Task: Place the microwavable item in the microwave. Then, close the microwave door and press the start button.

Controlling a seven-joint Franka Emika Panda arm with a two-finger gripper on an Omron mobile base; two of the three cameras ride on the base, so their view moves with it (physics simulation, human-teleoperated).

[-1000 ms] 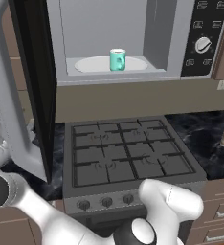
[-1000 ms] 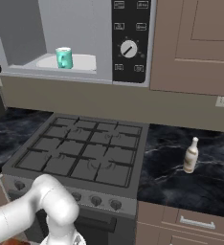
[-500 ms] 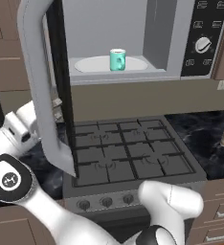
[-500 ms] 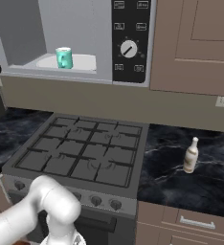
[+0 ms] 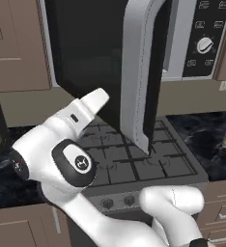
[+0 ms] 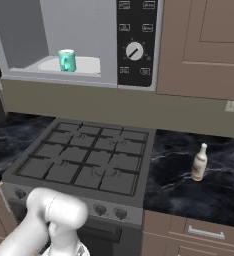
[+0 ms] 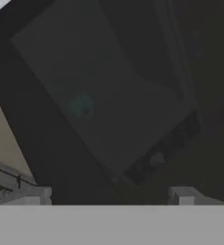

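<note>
Gripper: two tips at 6 o'clock of the hand view, apart with nothing between them, so released; the dark glass lies just ahead of them.
Arm: white, at 8 o'clock of the left base view, reaching up toward the door.
Stove: black grates, knobs along the front edge, below the microwave.
Bottle: upright on the dark counter, at 3 o'clock from the stove.
Microwave door: partly swung, dark glass facing the left camera, grey bar handle at its free edge.
Microwave: cavity open toward the right camera; control panel at its 3 o'clock side.
Mug: teal, upright on the white plate inside the cavity.
</note>
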